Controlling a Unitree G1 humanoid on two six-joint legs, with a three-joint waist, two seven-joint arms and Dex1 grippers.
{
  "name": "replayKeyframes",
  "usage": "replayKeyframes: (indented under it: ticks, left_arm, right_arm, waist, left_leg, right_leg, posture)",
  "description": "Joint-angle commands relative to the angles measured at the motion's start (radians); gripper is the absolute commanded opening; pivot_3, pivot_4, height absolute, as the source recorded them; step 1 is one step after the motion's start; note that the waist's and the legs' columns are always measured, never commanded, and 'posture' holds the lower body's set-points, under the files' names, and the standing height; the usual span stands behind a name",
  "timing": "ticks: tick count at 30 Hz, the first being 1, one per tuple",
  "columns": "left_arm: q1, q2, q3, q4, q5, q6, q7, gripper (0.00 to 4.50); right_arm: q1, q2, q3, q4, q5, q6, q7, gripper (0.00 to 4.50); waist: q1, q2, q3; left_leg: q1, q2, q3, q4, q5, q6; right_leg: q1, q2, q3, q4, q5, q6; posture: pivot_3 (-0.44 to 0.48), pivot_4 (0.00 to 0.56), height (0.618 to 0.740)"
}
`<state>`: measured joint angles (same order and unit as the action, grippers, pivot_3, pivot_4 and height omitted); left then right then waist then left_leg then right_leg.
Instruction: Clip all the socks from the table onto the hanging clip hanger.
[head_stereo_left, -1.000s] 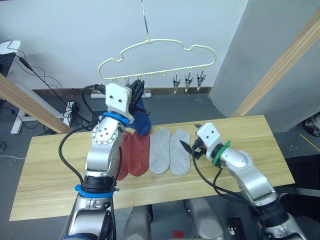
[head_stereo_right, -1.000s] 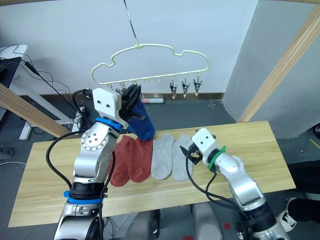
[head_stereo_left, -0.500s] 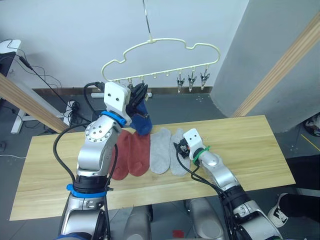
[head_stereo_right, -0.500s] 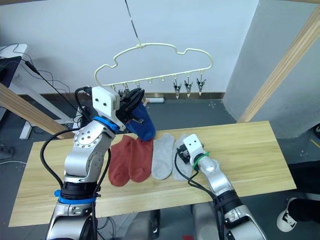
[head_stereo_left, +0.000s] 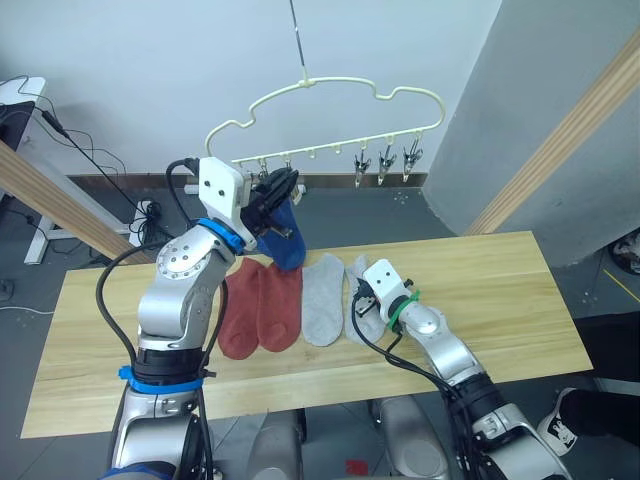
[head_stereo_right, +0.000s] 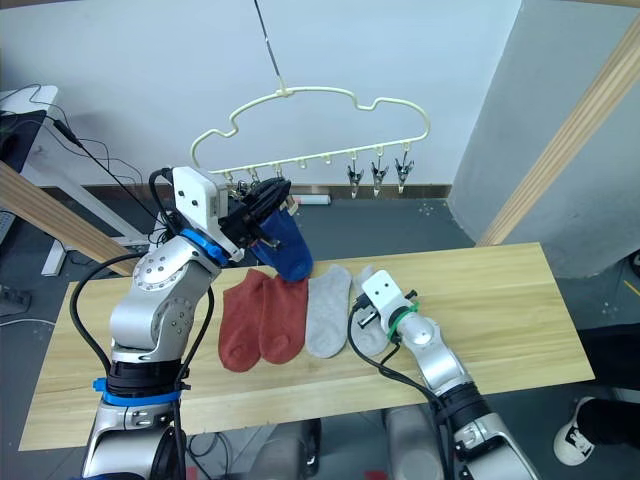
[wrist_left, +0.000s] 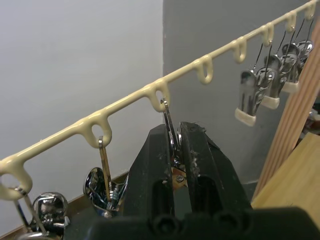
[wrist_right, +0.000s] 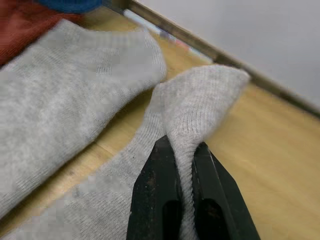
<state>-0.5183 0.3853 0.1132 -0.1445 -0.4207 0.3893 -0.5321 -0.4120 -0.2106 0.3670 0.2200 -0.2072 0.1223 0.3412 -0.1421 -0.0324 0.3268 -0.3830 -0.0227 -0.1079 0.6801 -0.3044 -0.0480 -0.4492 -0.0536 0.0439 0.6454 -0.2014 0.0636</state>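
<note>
My left gripper (wrist_left: 176, 150) pinches a metal clip (wrist_left: 167, 117) on the clip hanger (head_stereo_left: 340, 100), blue sock (head_stereo_left: 283, 235) dangling there. My right gripper (wrist_right: 183, 162) holds a grey sock (wrist_right: 200, 100) near the table (head_stereo_left: 500, 290) middle; other socks beside it.

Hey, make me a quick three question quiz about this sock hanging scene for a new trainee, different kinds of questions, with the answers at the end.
1. True or false: the right gripper is pinching a fold of a grey sock.
2. Multiple choice: what is the left gripper closed on? A) a red sock B) a metal clip of the clip hanger C) a cable
3. Fill in: the two red socks lie flat on the ______.

Key
1. True: its two fingers are shut on a raised fold of the grey sock nearest that arm.
2. B: the clip's wire rises from between the fingers to a loop of the bar, and a blue sock hangs just below.
3. table
</note>
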Motion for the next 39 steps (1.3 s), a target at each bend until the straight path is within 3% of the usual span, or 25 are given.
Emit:
replayKeyframes:
  ticks: [1, 10, 39]
  left_arm:
    - [-0.024, 0.019, 0.019, -0.048, -0.039, 0.018, -0.023, 0.0]
    - [-0.039, 0.031, 0.018, -0.063, -0.057, 0.057, -0.026, 0.0]
    - [-0.015, 0.034, 0.011, -0.071, -0.053, 0.06, -0.03, 0.0]
  right_arm:
    - [-0.077, -0.037, 0.065, -0.101, -0.09, -0.107, 0.047, 0.03]
    - [-0.257, -0.011, 0.114, 0.023, -0.19, -0.252, 0.032, 0.03]
    - [-0.306, 0.092, 0.05, 0.071, -0.194, -0.317, -0.074, 0.03]
  waist:
    - [-0.005, 0.0, 0.0]
    - [-0.004, 0.0, 0.0]
    - [-0.001, 0.0, 0.0]
  left_leg:
    - [0.0, 0.0, 0.0, 0.0, 0.0, 0.0]
    - [-0.001, 0.0, 0.0, 0.0, 0.0, 0.0]
    - [-0.003, 0.001, 0.002, -0.001, 0.0, -0.001]
  right_leg:
    - [0.0, 0.0, 0.0, 0.0, 0.0, 0.0]
    - [-0.001, -0.001, 0.0, -0.001, 0.0, 0.0]
    - [-0.005, -0.001, 0.0, 0.0, 0.0, -0.001]
  posture:
    - [-0.229, 0.348, 0.733]
    - [-0.232, 0.34, 0.733]
    - [-0.231, 0.333, 0.733]
